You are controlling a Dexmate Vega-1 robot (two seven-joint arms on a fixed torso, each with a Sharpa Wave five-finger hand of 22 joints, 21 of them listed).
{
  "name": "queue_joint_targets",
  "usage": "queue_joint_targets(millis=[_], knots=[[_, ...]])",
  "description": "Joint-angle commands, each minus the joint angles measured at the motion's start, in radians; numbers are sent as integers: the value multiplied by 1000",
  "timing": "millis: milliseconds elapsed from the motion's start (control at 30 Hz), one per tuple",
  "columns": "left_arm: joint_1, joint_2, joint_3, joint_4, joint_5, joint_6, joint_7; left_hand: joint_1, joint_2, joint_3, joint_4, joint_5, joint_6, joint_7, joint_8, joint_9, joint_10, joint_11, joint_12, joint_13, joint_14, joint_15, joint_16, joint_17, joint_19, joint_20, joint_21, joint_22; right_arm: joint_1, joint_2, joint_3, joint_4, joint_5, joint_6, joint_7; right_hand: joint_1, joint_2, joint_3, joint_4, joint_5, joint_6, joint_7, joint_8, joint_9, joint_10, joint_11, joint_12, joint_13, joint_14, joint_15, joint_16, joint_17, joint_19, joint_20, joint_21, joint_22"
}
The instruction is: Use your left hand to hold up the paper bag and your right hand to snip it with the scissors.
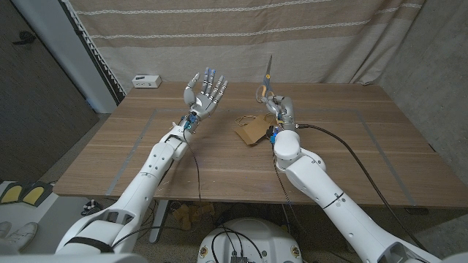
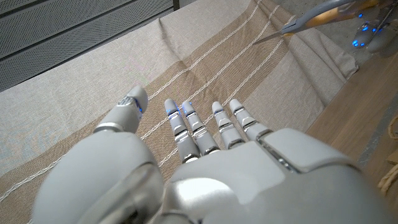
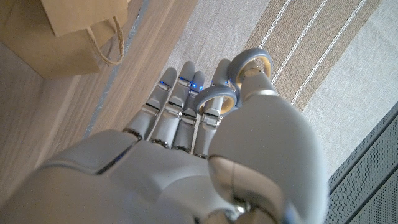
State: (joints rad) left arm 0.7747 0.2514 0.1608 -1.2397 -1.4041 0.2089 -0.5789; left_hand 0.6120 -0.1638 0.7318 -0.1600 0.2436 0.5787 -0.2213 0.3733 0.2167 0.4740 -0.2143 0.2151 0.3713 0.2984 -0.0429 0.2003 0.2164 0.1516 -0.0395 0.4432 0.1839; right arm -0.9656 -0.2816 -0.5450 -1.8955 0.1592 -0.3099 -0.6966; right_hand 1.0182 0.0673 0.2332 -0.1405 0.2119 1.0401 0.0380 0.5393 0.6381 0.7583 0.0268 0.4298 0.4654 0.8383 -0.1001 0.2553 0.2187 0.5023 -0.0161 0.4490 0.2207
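Bag (image 1: 251, 128) lies on table (image 1: 351, 146), unheld; left hand (image 1: 205, 93) raised, fingers spread, grasping nothing; right hand (image 1: 274, 102) grips scissors (image 1: 268, 73) blades-up, apparently ready for cutting

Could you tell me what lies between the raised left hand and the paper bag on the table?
Nothing: in the head view, only bare wooden table separates the left hand, fingers spread and holding nothing, from the paper bag lying flat.
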Motion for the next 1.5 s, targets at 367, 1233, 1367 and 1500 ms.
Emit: queue_joint_targets(millis=[367, 1233, 1367, 1500], knots=[[-30, 5, 1, 42, 6, 12, -17, -5, 8, -3, 5, 1, 11, -1, -4, 1, 2, 0, 7, -1, -2, -165, 10, 1, 6, -52, -2, 2, 22, -39, 19, 24, 166, 93, 127, 26, 11, -21, 3, 13, -7, -10, 680, 375, 188, -189, 33, 59, 7, -108, 7, 18, -11, 22, 16, 8], [-41, 0, 6, 44, 18, 15, -18, -6, 9, -3, 5, 0, 13, -1, -7, 2, 2, -1, 8, -2, -4, -165, 10, 1, 7, -52, -5, 2, 21, -29, 81, 137, 495, 315, 367, -6, -5, -109, 24, 56, -31, -4, 682, 302, 121, -185, 82, 158, -67, -99, 42, 90, 25, 51, 63, 8], [-33, -2, 2, 32, 12, 16, -8, -6, 9, -3, 5, 0, 13, -1, -7, 2, 2, 0, 8, -2, -4, -165, 10, 1, 7, -52, -6, 2, 24, -35, 80, 134, 527, 297, 368, -12, -9, -119, 26, 62, -33, -2, 687, 305, 119, -183, 81, 155, -66, -97, 45, 92, 28, 58, 65, 5], [-34, -13, 3, 30, 10, 4, -13, -7, 10, -3, 5, -1, 13, -1, -8, 2, 2, 0, 8, -3, -4, -165, 10, 1, 7, -52, -6, 2, 28, -37, 77, 142, 550, 298, 375, -15, -12, -129, 26, 72, -33, -3, 691, 301, 126, -181, 80, 147, -64, -101, 51, 96, 25, 54, 65, 2]])
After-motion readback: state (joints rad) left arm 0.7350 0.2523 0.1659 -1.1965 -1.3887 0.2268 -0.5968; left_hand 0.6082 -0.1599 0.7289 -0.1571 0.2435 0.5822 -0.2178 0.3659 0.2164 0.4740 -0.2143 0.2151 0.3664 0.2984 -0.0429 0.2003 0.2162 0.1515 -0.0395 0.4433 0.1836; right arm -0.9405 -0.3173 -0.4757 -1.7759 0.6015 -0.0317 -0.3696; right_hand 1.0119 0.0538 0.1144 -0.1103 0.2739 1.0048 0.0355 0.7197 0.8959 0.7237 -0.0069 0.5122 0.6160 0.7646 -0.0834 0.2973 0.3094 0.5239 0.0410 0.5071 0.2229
